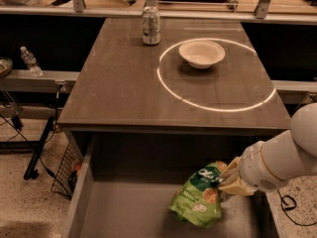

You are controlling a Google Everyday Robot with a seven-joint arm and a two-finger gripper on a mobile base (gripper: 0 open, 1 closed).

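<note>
- Gripper [229, 180], above the drawer's [129, 214] right side, is opening to release the bag's [198, 197] upper edge.
- Bag is low in the drawer: a gentle release and slow motion suit it.

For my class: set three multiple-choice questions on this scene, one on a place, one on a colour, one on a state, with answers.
1. Where is the bowl?
A. on the table, inside the light ring
B. in the drawer
C. on the floor

2. What colour is the bag?
A. red
B. green
C. blue

3. How is the drawer?
A. shut
B. taken out
C. pulled open

Answers:
1 A: the bowl sits on the table within the light ring.
2 B: the bag, being released by the gripper at lower right over the drawer, is green.
3 C: the drawer's grey floor shows in front of the table's edge.
</note>
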